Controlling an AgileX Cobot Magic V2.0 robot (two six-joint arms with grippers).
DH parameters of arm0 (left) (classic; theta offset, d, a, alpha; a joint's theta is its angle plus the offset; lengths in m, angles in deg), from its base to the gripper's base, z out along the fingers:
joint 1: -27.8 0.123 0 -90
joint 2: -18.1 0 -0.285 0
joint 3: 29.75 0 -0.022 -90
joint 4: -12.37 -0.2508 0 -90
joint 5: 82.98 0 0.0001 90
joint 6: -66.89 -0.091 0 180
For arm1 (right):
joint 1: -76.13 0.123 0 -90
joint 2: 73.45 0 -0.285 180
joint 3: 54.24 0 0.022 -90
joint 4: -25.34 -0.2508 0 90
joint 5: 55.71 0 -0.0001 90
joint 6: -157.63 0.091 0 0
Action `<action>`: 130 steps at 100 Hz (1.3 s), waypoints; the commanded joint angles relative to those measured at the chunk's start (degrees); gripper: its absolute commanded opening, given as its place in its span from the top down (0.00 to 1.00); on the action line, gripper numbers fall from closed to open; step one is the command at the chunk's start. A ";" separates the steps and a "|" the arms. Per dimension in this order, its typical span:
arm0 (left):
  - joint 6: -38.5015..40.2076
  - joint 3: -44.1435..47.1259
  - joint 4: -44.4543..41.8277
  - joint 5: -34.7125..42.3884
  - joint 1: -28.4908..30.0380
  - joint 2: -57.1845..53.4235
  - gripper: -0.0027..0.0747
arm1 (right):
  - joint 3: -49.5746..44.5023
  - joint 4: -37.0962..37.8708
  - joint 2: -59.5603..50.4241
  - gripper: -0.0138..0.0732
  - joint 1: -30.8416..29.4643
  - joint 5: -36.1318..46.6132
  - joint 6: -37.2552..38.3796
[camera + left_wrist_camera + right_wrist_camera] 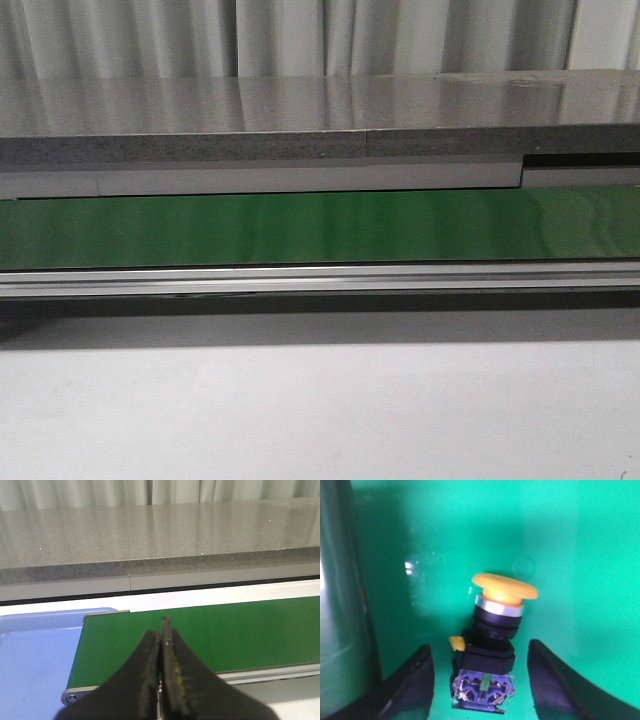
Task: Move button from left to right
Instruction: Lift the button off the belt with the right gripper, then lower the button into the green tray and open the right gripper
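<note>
The button [490,645] shows only in the right wrist view. It has a yellow-orange mushroom cap [504,587], a black neck and a black base with a bluish terminal end facing the camera. It rests on a bright green surface [560,555]. My right gripper [480,652] is open, one dark finger on each side of the button's base, with a gap to it on both sides. In the left wrist view my left gripper [162,632] is shut on nothing, over the near edge of the green conveyor belt [225,630]. Neither gripper nor the button appears in the front view.
A blue tray [35,655] lies beside the belt's end. A grey stone counter [160,535] runs behind the belt [320,228]. An aluminium rail [320,278] borders the belt's near side, with a white table [320,410] in front. A grey metal rail runs beside the right gripper.
</note>
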 commanded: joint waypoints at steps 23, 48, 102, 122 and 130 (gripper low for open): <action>0.07 -1.72 0.69 4.59 -0.23 0.41 0.99 | 5.30 2.66 -5.84 0.35 0.18 -1.34 2.50; 0.07 -1.72 0.69 4.59 -0.23 0.41 0.99 | 7.13 -5.57 -13.39 0.35 4.37 2.11 2.62; 0.07 -1.72 0.69 4.59 -0.23 0.41 0.99 | -1.87 -13.23 -34.06 0.35 13.45 11.67 2.56; 0.07 -1.72 0.69 4.59 -0.23 0.41 0.99 | -16.70 -15.19 -47.73 0.35 13.60 19.55 2.56; 0.07 -1.72 0.69 4.59 -0.23 0.41 0.99 | -23.30 -15.19 -53.60 0.35 13.60 22.05 2.56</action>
